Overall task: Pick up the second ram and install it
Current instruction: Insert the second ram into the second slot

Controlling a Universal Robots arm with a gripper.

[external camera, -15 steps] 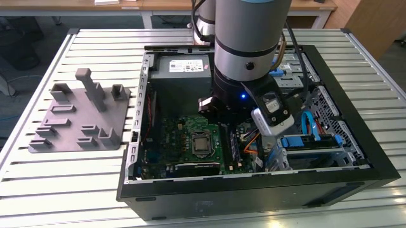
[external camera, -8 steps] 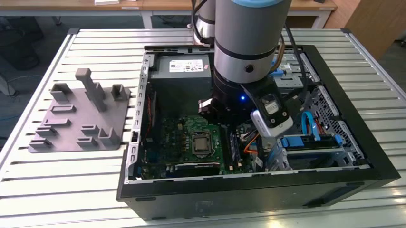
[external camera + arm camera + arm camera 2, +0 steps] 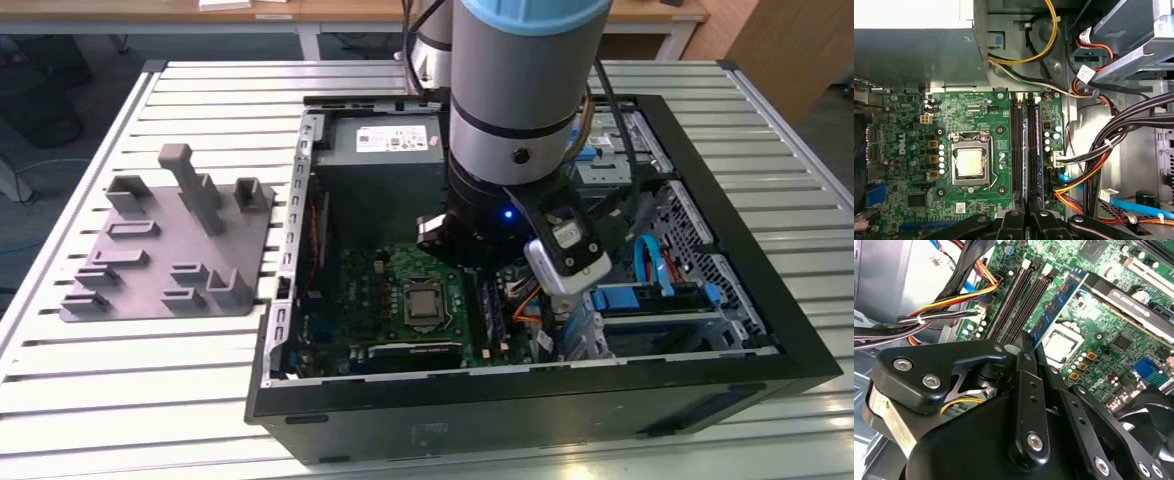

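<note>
Arm [image 3: 514, 110] reaches down into the open PC case [image 3: 747, 300], which lies on the slatted tabletop [image 3: 80, 340]. The exterior view gives that layout plus the grey fixture plate [image 3: 167, 250] with its blocks, on the tabletop just beside the case on the exterior view's left; the arm's own body hides the pincer tips there.

Second wrist view is the one with the grip: the pincer [image 3: 1026, 347] is clenched on the near end of the second ram [image 3: 1056, 307], a thin board with a blue-labelled face, standing on edge and slanted over the motherboard [image 3: 1104, 330] between the black memory slots [image 3: 1019, 295] and the CPU socket [image 3: 1059, 347]. Whether it sits in a slot, cannot tell from this angle.

First wrist view looks straight down: the second ram [image 3: 1035, 150] shows edge-on as a thin dark strip in line with the slots [image 3: 1017, 145], its near end running in between the pincer [image 3: 1027, 207] fingers. That view also has the CPU socket [image 3: 970, 162], the power supply [image 3: 914, 50] and the cable bundle [image 3: 1099, 160] beside the board.
</note>
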